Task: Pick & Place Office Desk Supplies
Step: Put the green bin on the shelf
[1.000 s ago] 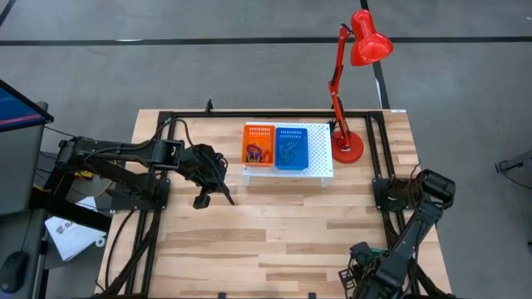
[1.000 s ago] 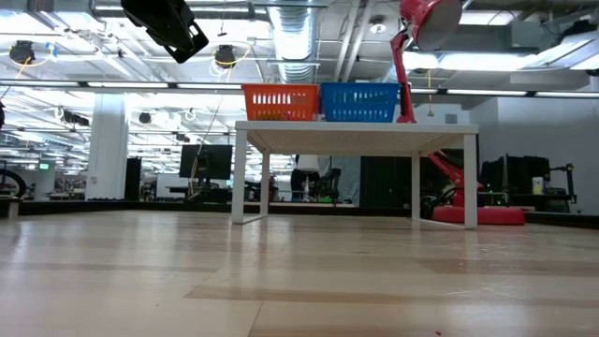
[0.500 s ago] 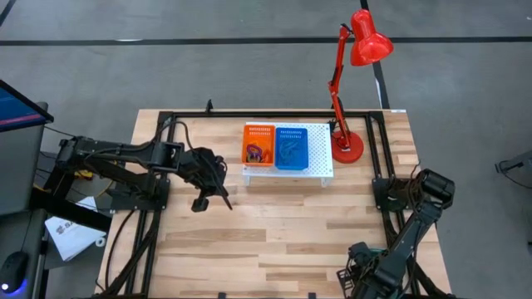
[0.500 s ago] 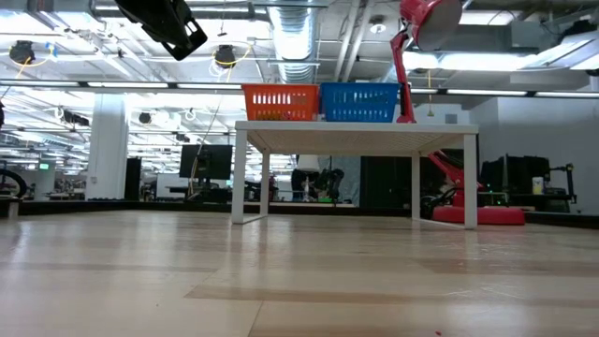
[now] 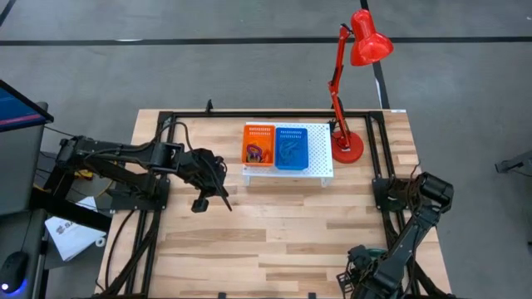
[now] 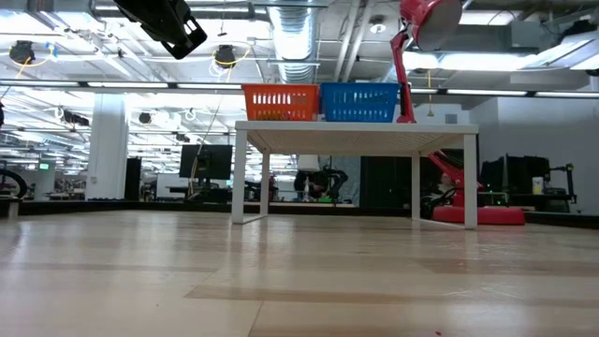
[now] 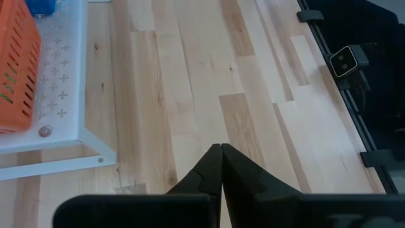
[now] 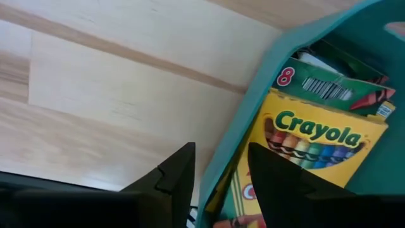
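Crayon box point(image 8: 304, 152): yellow, lying in a teal bin point(image 8: 253, 107) at the desk's point(image 5: 283, 224) 5 o'clock corner. Right gripper point(image 8: 218, 168): fingers apart, straddling the bin wall, holding nothing. Left gripper point(image 5: 218, 189): fingers pressed together, empty, hovering at 9 o'clock of the white stand point(image 5: 287, 172). Loops point(image 5: 256, 153): in the orange basket point(image 5: 258, 133).

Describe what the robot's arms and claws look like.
Both arms are dark, almost black, jointed and bulky, with black cables running along them. The left claw has two matte black fingers tapering to thin pointed tips. The right claw has the same dark, angular fingers. No markings show on either.
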You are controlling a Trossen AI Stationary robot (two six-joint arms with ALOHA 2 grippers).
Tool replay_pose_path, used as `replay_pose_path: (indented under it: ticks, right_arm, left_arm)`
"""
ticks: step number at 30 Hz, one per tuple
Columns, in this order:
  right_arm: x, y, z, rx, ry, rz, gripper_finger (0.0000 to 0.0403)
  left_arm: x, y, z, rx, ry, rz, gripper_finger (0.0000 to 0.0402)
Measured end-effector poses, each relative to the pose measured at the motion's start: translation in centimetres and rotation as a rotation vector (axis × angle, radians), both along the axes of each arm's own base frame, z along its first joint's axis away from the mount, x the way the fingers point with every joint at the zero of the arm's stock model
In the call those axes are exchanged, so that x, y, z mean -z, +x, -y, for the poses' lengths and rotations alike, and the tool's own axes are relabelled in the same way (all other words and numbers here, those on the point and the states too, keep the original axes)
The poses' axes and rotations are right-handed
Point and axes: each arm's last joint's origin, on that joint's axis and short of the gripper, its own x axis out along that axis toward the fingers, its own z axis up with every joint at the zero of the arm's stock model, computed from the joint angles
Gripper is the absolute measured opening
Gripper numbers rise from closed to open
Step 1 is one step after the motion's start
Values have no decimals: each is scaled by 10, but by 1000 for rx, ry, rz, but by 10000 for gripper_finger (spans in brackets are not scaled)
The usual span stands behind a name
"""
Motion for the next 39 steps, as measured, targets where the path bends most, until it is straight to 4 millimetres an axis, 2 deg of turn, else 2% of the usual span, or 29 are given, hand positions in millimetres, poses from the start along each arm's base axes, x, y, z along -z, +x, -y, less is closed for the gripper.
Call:
replay_pose_path:
  ticks: [17,23,32,39]
  right_arm:
    - [10,5,-7,-3,21,33,132]
    - [10,5,-6,-5,14,26,95]
    - [10,3,-4,-36,-9,11,12]
    - [10,6,1,-90,-20,0,5]
  left_arm:
    - [0,0,0,-2,1,0,0]
    - [0,0,0,-2,2,0,0]
    - [0,0,0,-2,2,0,0]
    - [0,0,0,-2,2,1,0]
